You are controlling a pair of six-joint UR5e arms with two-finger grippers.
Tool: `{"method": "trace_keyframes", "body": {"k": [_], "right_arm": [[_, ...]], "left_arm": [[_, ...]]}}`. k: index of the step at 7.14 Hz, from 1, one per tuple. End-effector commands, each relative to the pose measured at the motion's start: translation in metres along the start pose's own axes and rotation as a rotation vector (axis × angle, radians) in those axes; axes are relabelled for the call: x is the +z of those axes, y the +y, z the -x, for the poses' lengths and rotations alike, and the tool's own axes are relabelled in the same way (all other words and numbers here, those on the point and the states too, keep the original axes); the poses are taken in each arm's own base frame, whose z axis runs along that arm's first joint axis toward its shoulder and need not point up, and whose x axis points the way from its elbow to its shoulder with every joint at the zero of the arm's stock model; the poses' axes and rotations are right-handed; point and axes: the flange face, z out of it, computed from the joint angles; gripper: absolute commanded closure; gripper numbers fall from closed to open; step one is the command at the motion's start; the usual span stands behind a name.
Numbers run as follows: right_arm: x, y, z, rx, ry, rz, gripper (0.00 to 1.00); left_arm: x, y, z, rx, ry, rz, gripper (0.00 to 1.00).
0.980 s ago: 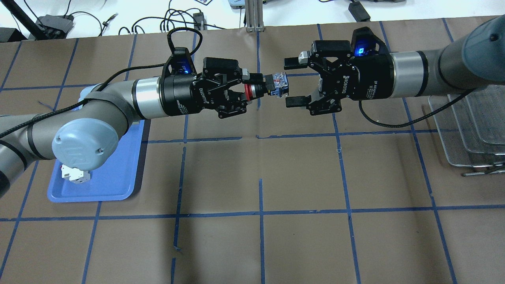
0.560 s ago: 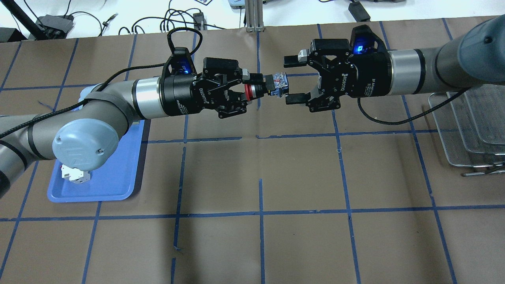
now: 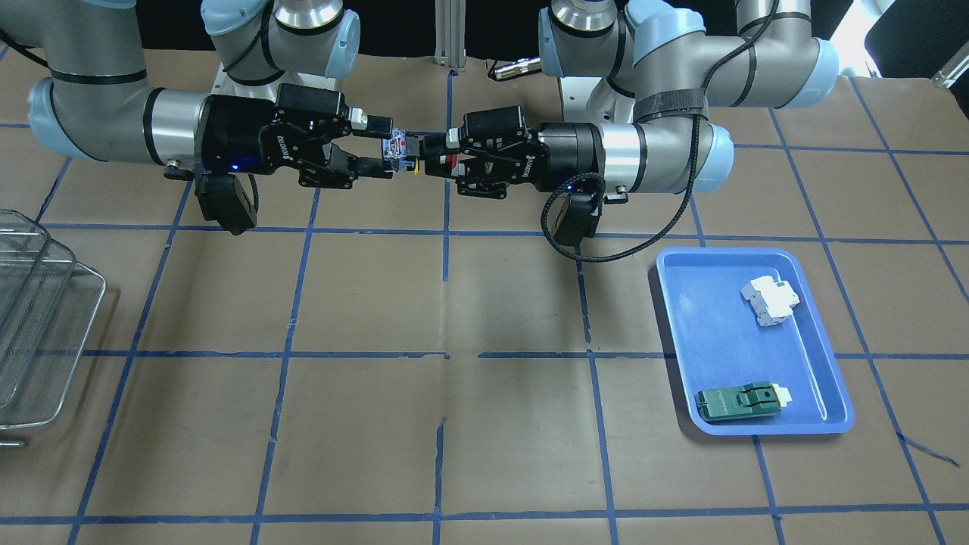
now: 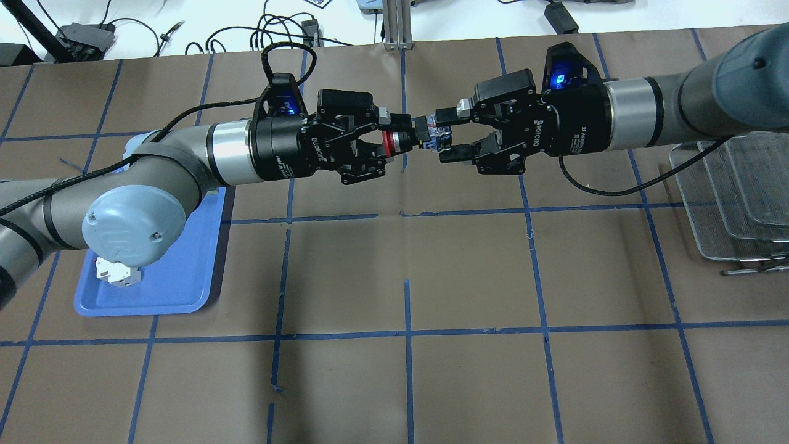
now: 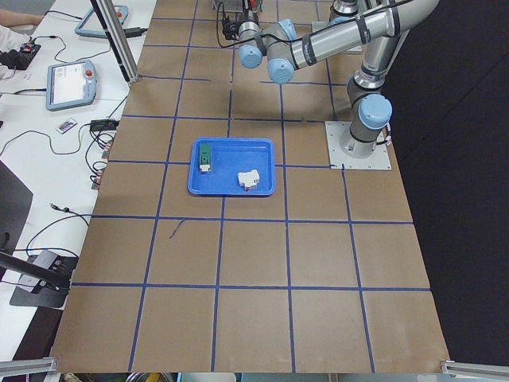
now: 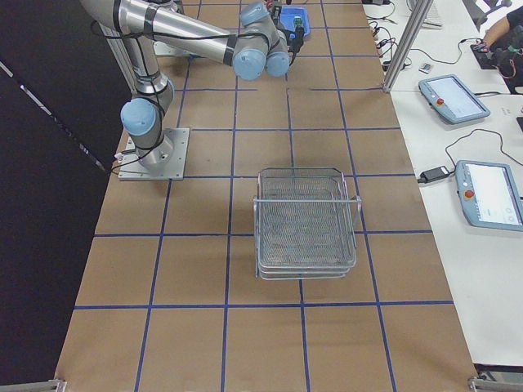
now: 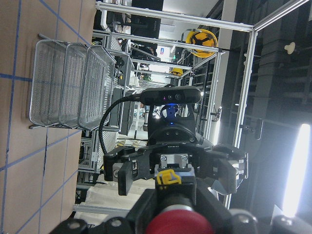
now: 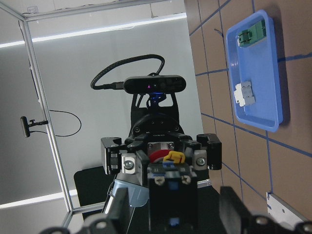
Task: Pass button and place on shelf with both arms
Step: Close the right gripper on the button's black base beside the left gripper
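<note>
The button (image 4: 431,134) hangs in mid-air between my two grippers, over the far middle of the table. My left gripper (image 4: 397,139) is shut on its red cap and black body. My right gripper (image 4: 445,134) has its jaws on either side of the blue-and-clear base; in the right wrist view the base (image 8: 170,195) still has a gap to each finger. In the front-facing view the button (image 3: 401,147) lies between the right gripper (image 3: 382,145) and the left gripper (image 3: 435,157). The wire shelf (image 4: 733,203) stands at the table's right end, also in the left wrist view (image 7: 68,83).
A blue tray (image 3: 696,318) on my left side holds a white breaker (image 3: 771,299) and a flat green switch block (image 3: 738,401). My left arm's elbow hangs over the tray (image 4: 185,271). Cables and boxes lie beyond the table's far edge.
My right gripper has moved left onto the button's base and its jaws have narrowed around it. My left gripper and the button have stayed still.
</note>
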Motion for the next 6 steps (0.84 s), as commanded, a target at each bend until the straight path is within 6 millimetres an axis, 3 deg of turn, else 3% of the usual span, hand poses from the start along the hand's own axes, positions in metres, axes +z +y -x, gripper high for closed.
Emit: {"method": "trace_keyframes", "body": {"k": [1,2,3,4,6], "right_arm": [[-0.001,0.000,0.002,-0.010,0.016,0.016,0.87],[-0.002,0.000,0.003,-0.005,0.016,0.015,0.87],[-0.002,0.000,0.004,-0.008,0.017,0.014,0.87],[-0.002,-0.001,0.007,-0.013,0.018,0.014,0.87],[-0.004,-0.004,0.015,-0.003,0.022,0.010,0.87]], "left_arm": [[0.000,0.000,0.001,-0.002,0.000,0.000,1.00],[0.000,0.000,-0.001,0.003,0.000,0.000,1.00],[0.000,-0.001,0.001,-0.012,-0.001,0.000,0.65],[0.000,-0.001,0.002,-0.015,0.000,0.000,0.01],[0.000,-0.003,-0.002,-0.041,0.000,0.000,0.00]]}}
